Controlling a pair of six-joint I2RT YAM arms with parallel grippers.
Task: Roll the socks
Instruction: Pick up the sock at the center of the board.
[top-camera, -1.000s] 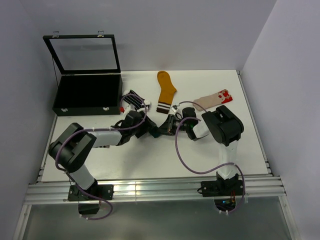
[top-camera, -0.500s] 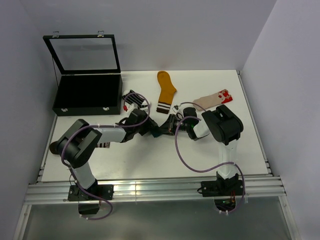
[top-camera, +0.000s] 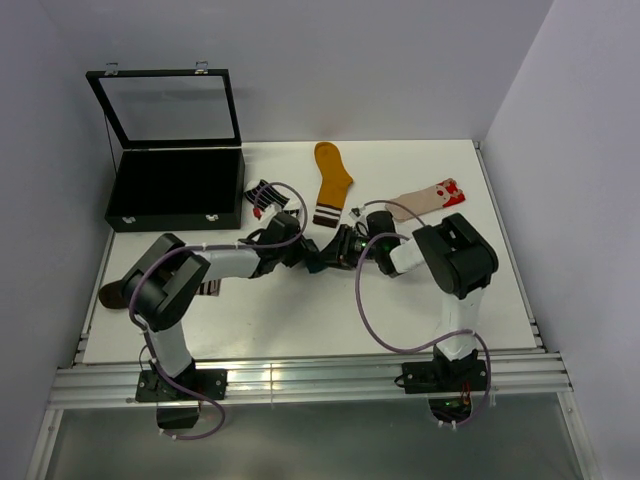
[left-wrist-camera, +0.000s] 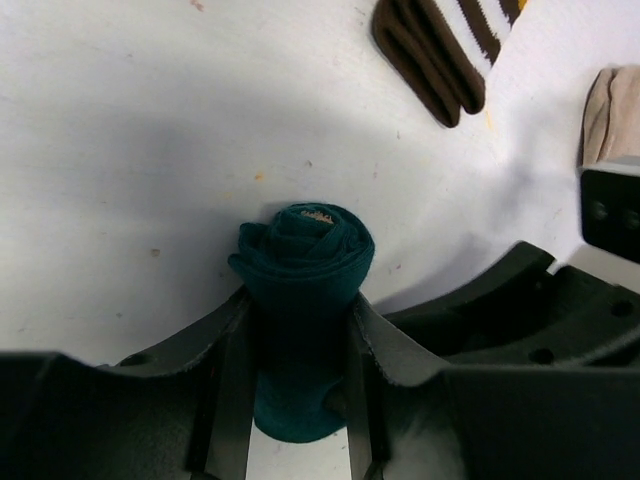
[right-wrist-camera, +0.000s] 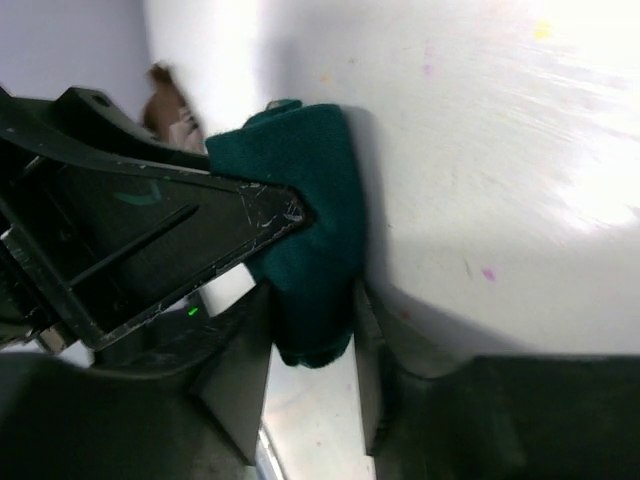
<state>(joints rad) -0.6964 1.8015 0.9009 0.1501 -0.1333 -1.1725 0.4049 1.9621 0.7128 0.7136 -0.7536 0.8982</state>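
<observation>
The left tool (left-wrist-camera: 300, 305) has closed on the rolled teal sock (left-wrist-camera: 305, 245). The right tool (right-wrist-camera: 310, 290) has loosened around it, and I cannot tell if it still grips. This roll seems finished.

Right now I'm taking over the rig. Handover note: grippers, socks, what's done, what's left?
Left gripper: shut on the teal sock roll, mid-table.
Right gripper: fingers flank the same roll; cannot tell whether it grips.
Not rolled: mustard sock and beige sock at the far side; striped sock beside the black case; brown sock at the left edge, partly hidden under the left arm.
Done: the teal sock is rolled.
Left: release the roll, then roll the other four.
</observation>
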